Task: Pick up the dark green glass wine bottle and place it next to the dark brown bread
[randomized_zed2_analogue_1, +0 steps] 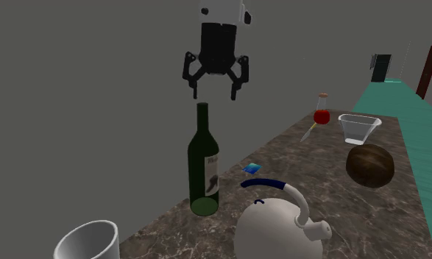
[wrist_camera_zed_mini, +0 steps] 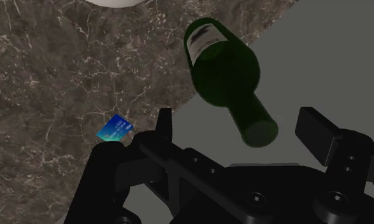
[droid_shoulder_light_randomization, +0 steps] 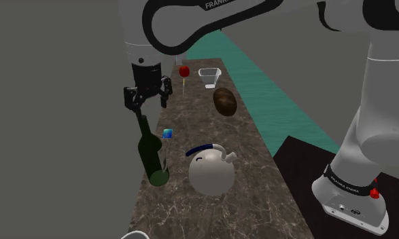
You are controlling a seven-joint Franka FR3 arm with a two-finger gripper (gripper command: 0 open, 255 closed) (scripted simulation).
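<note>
1. Two black fingers of the hand [randomized_zed2_analogue_1: 215, 92] stand wide apart, released and gripping nothing. The hand hangs just above the mouth of the dark green wine bottle [randomized_zed2_analogue_1: 204, 165], not touching it.
2. Upright at the edge of the brown marbled desk [randomized_zed2_analogue_1: 376, 213], the bottle is near a white kettle [randomized_zed2_analogue_1: 277, 228] and well apart from the dark brown bread [randomized_zed2_analogue_1: 369, 163].
3. Plain grey wall rises behind the desk, and a teal floor [randomized_zed2_analogue_1: 420, 125] runs beside it.
4. Dark print on the bottle's pale label cannot be read. The arm [droid_shoulder_light_randomization: 191, 27] bears "FRANK", cut off at the picture's edge.
</note>
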